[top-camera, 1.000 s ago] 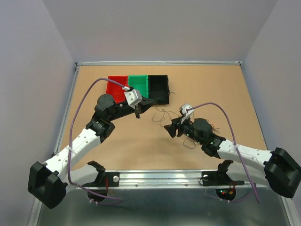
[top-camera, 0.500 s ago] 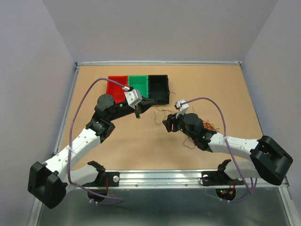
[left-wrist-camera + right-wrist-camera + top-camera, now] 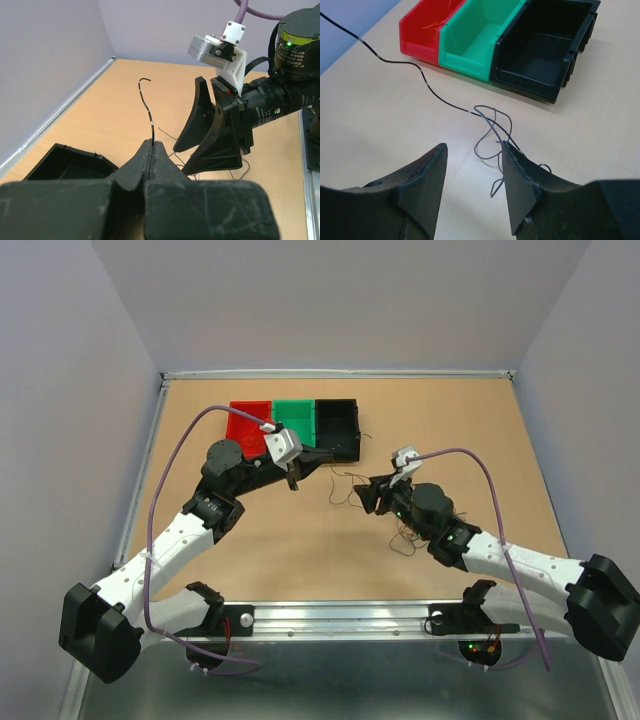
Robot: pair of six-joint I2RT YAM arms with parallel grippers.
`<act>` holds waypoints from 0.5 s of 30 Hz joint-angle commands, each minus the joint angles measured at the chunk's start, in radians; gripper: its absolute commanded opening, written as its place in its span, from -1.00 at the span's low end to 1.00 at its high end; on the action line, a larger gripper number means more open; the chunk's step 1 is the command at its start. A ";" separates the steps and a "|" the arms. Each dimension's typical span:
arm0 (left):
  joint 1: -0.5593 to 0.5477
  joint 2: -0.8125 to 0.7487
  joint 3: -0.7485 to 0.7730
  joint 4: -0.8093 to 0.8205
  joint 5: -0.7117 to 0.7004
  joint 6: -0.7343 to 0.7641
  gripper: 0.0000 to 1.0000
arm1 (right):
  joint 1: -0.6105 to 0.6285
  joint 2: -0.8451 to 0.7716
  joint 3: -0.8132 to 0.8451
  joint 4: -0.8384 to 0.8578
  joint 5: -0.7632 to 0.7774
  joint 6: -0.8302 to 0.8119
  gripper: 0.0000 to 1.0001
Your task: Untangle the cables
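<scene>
Entry, untangling station, as I see it from my desk. Left gripper [image 3: 151, 146]: clenched on one dark cable [image 3: 148, 107], whose free end curls up above the closed fingers; it is held up beside the black bin [image 3: 530, 84]. From there the cable runs down across the table [image 3: 480, 440] to a small knot of dark loops [image 3: 492, 132], which lies between the two arms and just ahead of the right gripper [image 3: 473, 150]. Right gripper: released, jaws apart, nothing between them, well above the table and aimed at the knot. More fine strands [image 3: 405, 540] lie by the right forearm. The red bin [image 3: 420, 45] holds a few orange strands, and the green bin [image 3: 467, 60] looks empty. Hazards, my judgement: the loops overlap, so closing on two strands at once and pulling would tighten the knot; wire this fine could slip from either grip or be missed against the table; a hard pull from the left could drag the whole knot instead of freeing one cable. Change noted: the left arm has not moved over the last second. The right arm swung in towards the left and has since come back, its gripper now slightly farther up the table, jaws a little narrower.
</scene>
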 commanded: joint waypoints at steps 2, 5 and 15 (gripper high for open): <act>0.002 -0.021 0.032 0.042 0.003 0.009 -1.00 | 0.007 0.027 -0.009 0.006 0.037 0.003 0.03; 0.001 -0.019 0.034 0.042 0.000 0.009 -1.00 | 0.006 0.067 0.014 -0.002 0.037 0.009 -0.01; 0.001 -0.024 0.032 0.040 0.002 0.012 -1.00 | 0.006 0.157 0.082 -0.063 0.109 0.040 0.04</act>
